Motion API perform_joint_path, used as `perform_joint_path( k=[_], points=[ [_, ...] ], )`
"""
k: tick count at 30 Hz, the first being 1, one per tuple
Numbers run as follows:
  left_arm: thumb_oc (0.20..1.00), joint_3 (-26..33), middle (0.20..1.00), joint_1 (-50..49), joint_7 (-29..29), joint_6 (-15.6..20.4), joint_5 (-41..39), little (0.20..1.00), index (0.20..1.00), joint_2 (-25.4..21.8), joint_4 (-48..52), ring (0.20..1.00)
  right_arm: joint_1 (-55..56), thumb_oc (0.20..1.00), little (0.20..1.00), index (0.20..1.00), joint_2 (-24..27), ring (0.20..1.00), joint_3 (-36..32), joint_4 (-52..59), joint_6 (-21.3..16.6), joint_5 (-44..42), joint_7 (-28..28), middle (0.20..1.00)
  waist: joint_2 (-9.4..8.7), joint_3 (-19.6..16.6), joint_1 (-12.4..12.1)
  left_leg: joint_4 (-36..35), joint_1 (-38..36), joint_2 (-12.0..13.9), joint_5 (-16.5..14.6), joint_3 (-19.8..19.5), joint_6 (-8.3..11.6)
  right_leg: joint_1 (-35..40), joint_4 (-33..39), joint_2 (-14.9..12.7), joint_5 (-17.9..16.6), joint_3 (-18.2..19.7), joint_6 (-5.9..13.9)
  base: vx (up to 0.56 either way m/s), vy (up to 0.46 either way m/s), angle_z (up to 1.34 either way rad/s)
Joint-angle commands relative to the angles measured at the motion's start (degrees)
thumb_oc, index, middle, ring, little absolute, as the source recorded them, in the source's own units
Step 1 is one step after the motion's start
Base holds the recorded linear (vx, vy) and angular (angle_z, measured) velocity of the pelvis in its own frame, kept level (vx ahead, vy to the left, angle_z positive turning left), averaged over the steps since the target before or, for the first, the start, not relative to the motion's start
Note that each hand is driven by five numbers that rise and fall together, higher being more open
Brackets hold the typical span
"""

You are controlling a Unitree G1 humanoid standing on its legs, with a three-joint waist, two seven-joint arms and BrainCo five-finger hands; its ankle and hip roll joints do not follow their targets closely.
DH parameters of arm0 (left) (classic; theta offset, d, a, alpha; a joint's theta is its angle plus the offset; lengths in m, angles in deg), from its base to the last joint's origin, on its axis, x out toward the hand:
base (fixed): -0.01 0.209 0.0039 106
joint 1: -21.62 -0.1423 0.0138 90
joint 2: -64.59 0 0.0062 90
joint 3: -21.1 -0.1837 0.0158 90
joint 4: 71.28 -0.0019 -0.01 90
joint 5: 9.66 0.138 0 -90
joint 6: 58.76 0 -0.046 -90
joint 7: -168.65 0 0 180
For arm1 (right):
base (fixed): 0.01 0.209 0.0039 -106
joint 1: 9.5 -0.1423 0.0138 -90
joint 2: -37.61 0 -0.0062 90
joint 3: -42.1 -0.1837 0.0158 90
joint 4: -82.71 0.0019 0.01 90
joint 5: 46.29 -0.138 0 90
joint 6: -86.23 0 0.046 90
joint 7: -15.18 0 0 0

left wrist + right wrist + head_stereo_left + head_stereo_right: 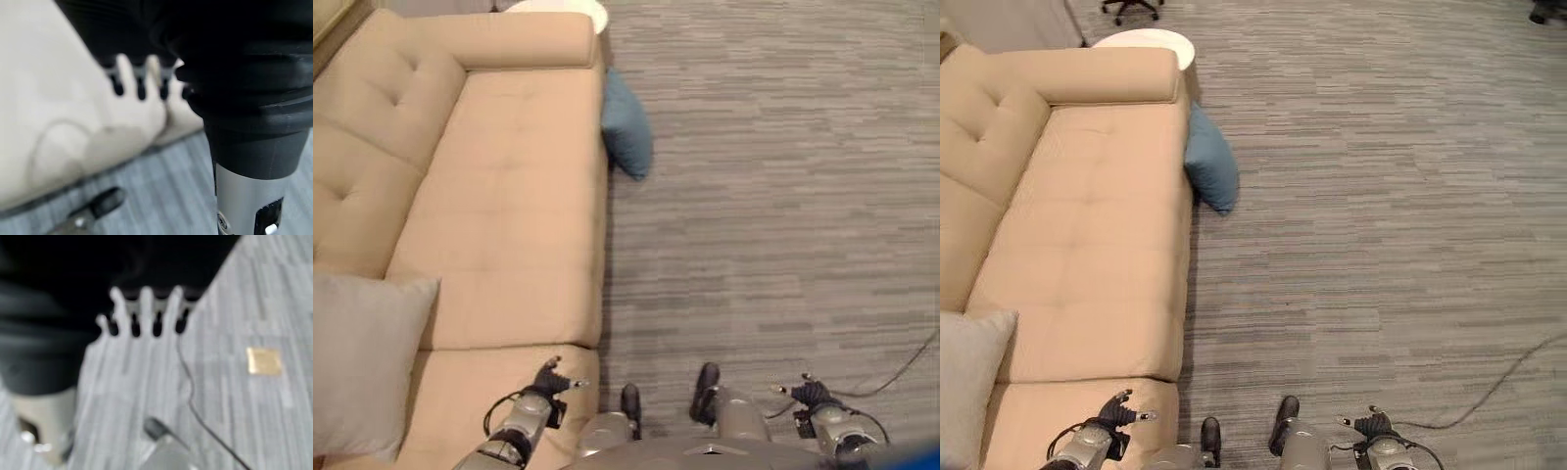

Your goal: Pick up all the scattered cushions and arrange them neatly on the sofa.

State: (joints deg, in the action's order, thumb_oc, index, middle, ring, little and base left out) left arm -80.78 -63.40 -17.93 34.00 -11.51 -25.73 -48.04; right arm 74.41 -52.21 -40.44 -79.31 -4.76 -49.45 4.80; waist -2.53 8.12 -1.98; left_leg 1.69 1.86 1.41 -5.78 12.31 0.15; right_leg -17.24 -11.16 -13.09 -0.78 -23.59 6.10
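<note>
Hands: left hand (548, 377) hangs low over the near end of the sofa seat, right hand (815, 394) over the carpet; both show relaxed, spread fingers and hold nothing.
Near cushion: pale grey cushion (367, 362) rests on the beige sofa (509, 206), propped at the backrest side of the near seat, close to the left arm.
Far cushion: blue cushion (1210, 164) stands on edge on the grey carpet (1381, 196), leaning against the sofa's front face near the far armrest.
Beyond the sofa: round white side table (1146, 41) sits just past the armrest, with the base of an office chair (1131, 8) behind it.
Progress: by appearances one cushion is placed and one is left on the floor; about halfway, if no others lie out of sight.
Remaining: blue cushion lies well away from both hands, so the robot would likely need to walk along the sofa front, lift it and set it on the seat.
</note>
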Motion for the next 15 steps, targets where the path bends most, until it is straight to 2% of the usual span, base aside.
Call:
perform_joint_path(
  k=[1, 4, 5, 6, 7, 9, 10, 12, 13, 14, 15],
  points=[
    [1.000, 0.40, 1.000, 0.41, -0.78, 0.54, -0.34, 1.000, 1.000, 0.74, -1.89, 1.000, -0.30, 1.000, 1.000, 1.000, 2.44, 1.000, 1.34, -0.87, 0.12, 0.02, -0.92, 1.000, 0.73, -1.62, -1.17, 6.11, 0.53, -0.35, -5.10, -8.24, 0.59, 3.72, 4.38, 2.61, -1.14, -0.84, 2.64, 0.23, -0.195, -0.47],
    [1.000, 0.77, 1.000, 0.16, -0.64, 0.50, -0.52, 1.000, 1.000, 1.11, -2.61, 1.000, 0.08, 1.000, 1.000, 1.000, 2.03, 1.000, 1.20, -1.09, 0.05, -0.40, -0.95, 1.000, 0.74, -2.42, -0.91, 7.14, -0.71, 1.20, -4.89, -8.13, 1.73, 4.52, 4.06, 3.74, -0.29, -0.75, 1.92, 0.22, -0.208, -0.27],
    [1.000, 0.91, 1.000, 0.19, -0.57, 0.41, -0.72, 1.000, 1.000, 1.25, -2.51, 1.000, 0.14, 1.000, 1.000, 1.000, 1.96, 1.000, 1.11, -1.11, 0.04, -0.75, -1.03, 1.000, 0.69, -2.34, -0.98, 10.47, 0.36, 2.03, -4.03, -8.26, 2.24, 5.61, 4.76, 4.24, 0.14, -0.44, 1.48, 0.17, -0.313, -0.28],
    [1.000, 0.74, 1.000, 0.69, -0.24, 0.71, -1.15, 1.000, 1.000, 1.44, -1.99, 1.000, -0.11, 1.000, 1.000, 1.000, 2.35, 1.000, 0.70, -0.76, -0.42, -1.73, -1.32, 1.000, 0.21, -1.05, -1.58, 23.05, 5.85, 3.34, 0.06, -8.95, 3.21, 8.38, 6.19, 5.06, 0.74, -0.14, 0.23, 0.17, -0.312, -0.16],
    [1.000, 0.74, 1.000, 0.71, -0.24, 0.71, -1.16, 1.000, 1.000, 1.45, -1.99, 1.000, -0.12, 1.000, 1.000, 1.000, 2.36, 1.000, 0.69, -0.77, -0.42, -1.73, -1.32, 1.000, 0.31, -1.10, -1.52, 23.39, 6.11, 3.45, -0.09, -9.07, 3.25, 8.33, 6.21, 5.16, 0.73, -0.23, 0.20, 0.15, -0.330, 0.01],
    [1.000, 0.15, 1.000, 1.38, -0.06, 0.89, -1.58, 1.000, 1.000, 1.67, -1.54, 1.000, -0.35, 1.000, 1.000, 1.000, 2.83, 1.000, 0.61, -0.54, -0.53, -2.10, -1.83, 1.000, -0.17, 0.18, -2.65, 31.88, 10.62, 3.83, 2.92, -9.87, 3.15, 10.76, 7.56, 6.26, 1.36, -0.08, -1.53, 0.16, -0.228, -0.08],
    [1.000, -0.19, 1.000, 1.58, -0.08, 0.91, -1.89, 1.000, 1.000, 1.67, -1.20, 1.000, -0.47, 1.000, 1.000, 1.000, 2.88, 1.000, 0.60, -0.56, -0.26, -2.21, -1.91, 1.000, -0.28, 0.65, -3.06, 34.05, 12.71, 3.13, 2.31, -10.23, 2.73, 11.45, 8.12, 6.60, 1.56, 0.49, -1.86, 0.22, -0.184, -0.22],
    [1.000, -0.99, 1.000, 1.60, -0.18, 0.93, -1.80, 1.000, 1.000, 2.04, -0.61, 1.000, -0.39, 1.000, 1.000, 1.000, 2.92, 1.000, 1.22, -0.56, -0.17, -2.05, -2.01, 1.000, -0.47, 0.71, -3.82, 32.63, 15.41, 0.25, 0.33, -10.94, 2.28, 13.37, 9.55, 7.24, 2.11, 1.73, -1.70, 0.33, -0.115, -0.13],
    [1.000, -1.78, 1.000, 1.69, -0.29, 0.70, -1.18, 1.000, 1.000, 2.44, -0.36, 1.000, -0.55, 1.000, 1.000, 1.000, 2.94, 1.000, 1.96, -0.30, -0.32, -1.67, -2.27, 1.000, -0.56, 0.19, -4.37, 26.29, 17.10, -2.03, -1.02, -10.37, 1.70, 15.07, 11.36, 8.20, 2.94, 2.64, -0.84, 0.54, -0.093, -0.28],
    [1.000, -1.87, 1.000, 1.69, -0.35, 0.67, -0.77, 1.000, 1.000, 2.42, -0.28, 1.000, -0.60, 1.000, 1.000, 1.000, 2.97, 1.000, 2.35, -0.11, -0.52, -1.46, -2.49, 1.000, 0.14, -0.50, -5.25, 16.23, 18.58, -3.82, 2.92, -9.36, 1.63, 17.08, 12.89, 10.17, 3.72, 3.37, -0.40, 0.57, -0.071, -0.37],
    [1.000, -2.02, 1.000, 1.78, -0.34, 0.88, -0.60, 1.000, 1.000, 2.35, -0.27, 1.000, -0.53, 1.000, 1.000, 1.000, 3.01, 1.000, 2.54, -0.07, -0.61, -1.29, -2.61, 1.000, 0.73, -0.77, -5.74, 10.59, 19.05, -4.45, 6.80, -9.07, 2.01, 18.08, 13.55, 11.56, 4.10, 3.73, -0.21, 0.34, -0.019, -0.32]
  ],
)
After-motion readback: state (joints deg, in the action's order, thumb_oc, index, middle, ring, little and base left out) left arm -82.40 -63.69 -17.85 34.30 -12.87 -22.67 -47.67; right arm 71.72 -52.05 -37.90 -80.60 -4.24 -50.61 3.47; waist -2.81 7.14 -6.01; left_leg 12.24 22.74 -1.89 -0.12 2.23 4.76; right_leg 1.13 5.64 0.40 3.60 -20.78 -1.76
